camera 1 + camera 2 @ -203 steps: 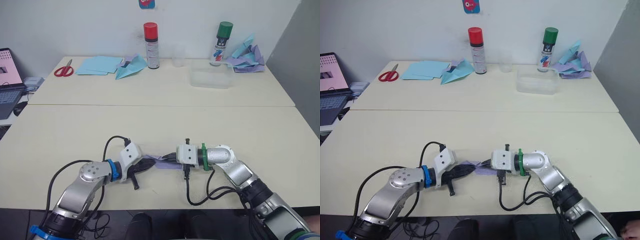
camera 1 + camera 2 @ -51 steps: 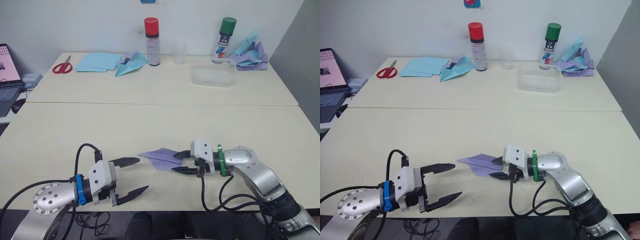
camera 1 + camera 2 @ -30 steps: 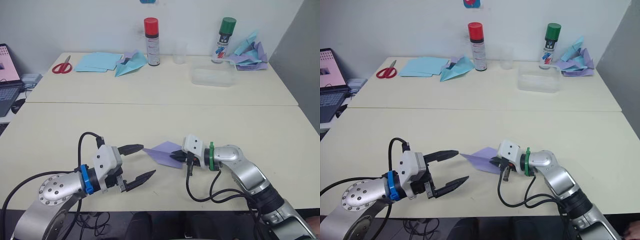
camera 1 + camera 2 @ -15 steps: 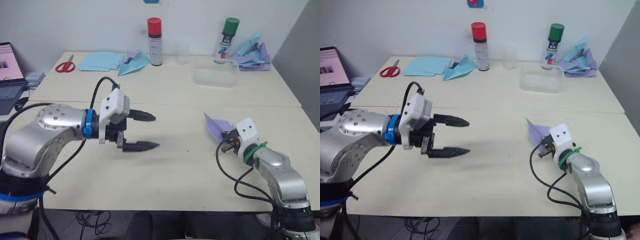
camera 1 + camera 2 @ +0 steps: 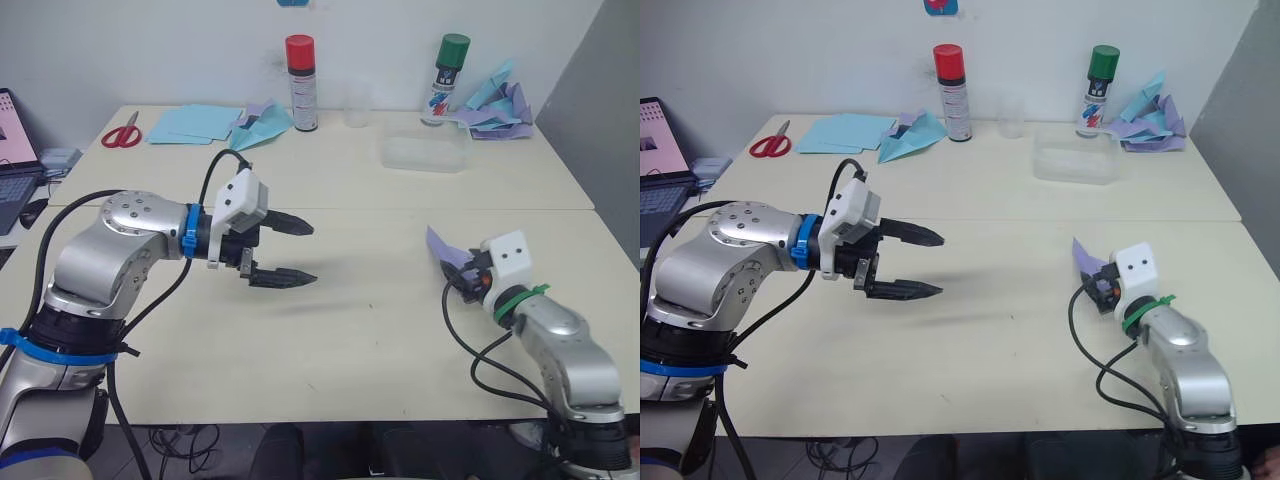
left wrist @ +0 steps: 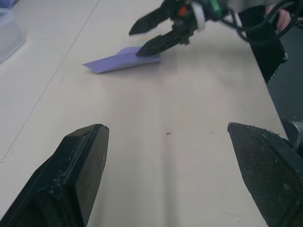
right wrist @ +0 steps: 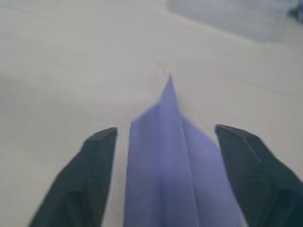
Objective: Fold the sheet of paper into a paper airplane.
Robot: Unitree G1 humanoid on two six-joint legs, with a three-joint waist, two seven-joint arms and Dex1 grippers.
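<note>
The sheet of paper is folded into a small pointed lavender paper airplane (image 5: 440, 246) lying on the near table at the right, nose toward the far side. My right gripper (image 7: 165, 131) sits just behind it, open, one finger on each side of the plane's tail (image 7: 163, 161). In the left wrist view the right gripper's lower finger (image 6: 156, 46) touches the plane (image 6: 120, 60) while the upper one is lifted off. My left gripper (image 5: 312, 253) hovers open and empty above the table's left middle, pointing toward the right gripper.
On the far table stand a red-capped spray can (image 5: 300, 70), a green-capped can (image 5: 450, 65) and a clear plastic box (image 5: 422, 155). Light blue sheets (image 5: 195, 125), a light blue plane (image 5: 262, 122), scissors (image 5: 120, 135) and a crumpled paper heap (image 5: 495, 100) lie there too. A laptop (image 5: 10, 150) is far left.
My right arm swung to the right carrying the plane, then its fingers opened and let it go on the table. My left arm rose and drew back to the left, now open.
</note>
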